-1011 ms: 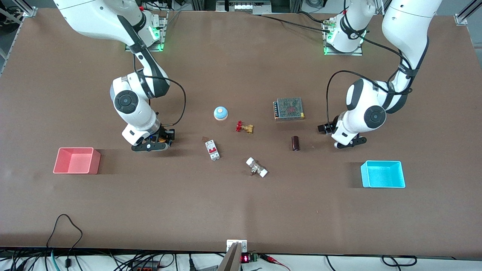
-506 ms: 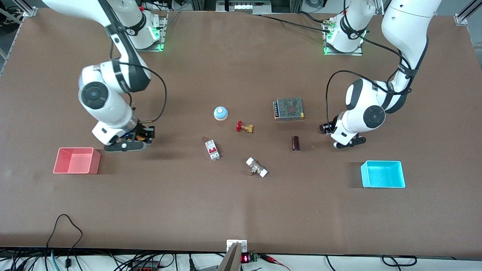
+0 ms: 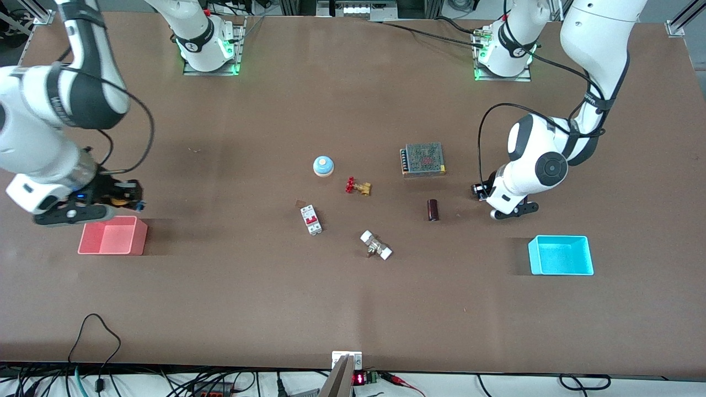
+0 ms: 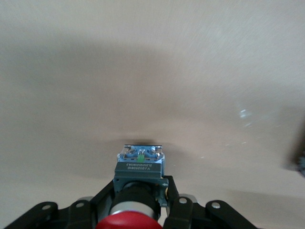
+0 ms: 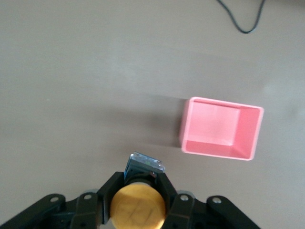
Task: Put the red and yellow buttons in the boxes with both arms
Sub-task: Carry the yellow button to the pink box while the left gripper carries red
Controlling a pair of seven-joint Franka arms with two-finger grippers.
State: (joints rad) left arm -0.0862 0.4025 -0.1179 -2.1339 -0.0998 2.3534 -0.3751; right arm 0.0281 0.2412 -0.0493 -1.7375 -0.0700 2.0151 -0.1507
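Observation:
My right gripper [image 3: 124, 198] is shut on the yellow button [image 5: 138, 206], whose orange-yellow cap faces the wrist camera between the black fingers [image 5: 112, 185]. It hangs over the table just off the pink-red box [image 3: 113, 236], by the rim farther from the front camera. That box also shows in the right wrist view [image 5: 221, 128], apart from the button. My left gripper [image 3: 479, 191] is shut on the red button [image 4: 139, 177], low over bare table. It hangs between the dark cylinder and the cyan box [image 3: 561, 255].
In the middle of the table lie a blue dome [image 3: 323, 165], a brass valve with a red handle [image 3: 357, 186], a white and red breaker [image 3: 311, 219], a white fitting [image 3: 375, 245], a dark cylinder [image 3: 433, 209] and a mesh-topped metal unit [image 3: 423, 159].
My right arm has swung from mid-table toward its own end, carrying the yellow button up to the pink-red box. My left gripper has shifted only slightly with the red button.

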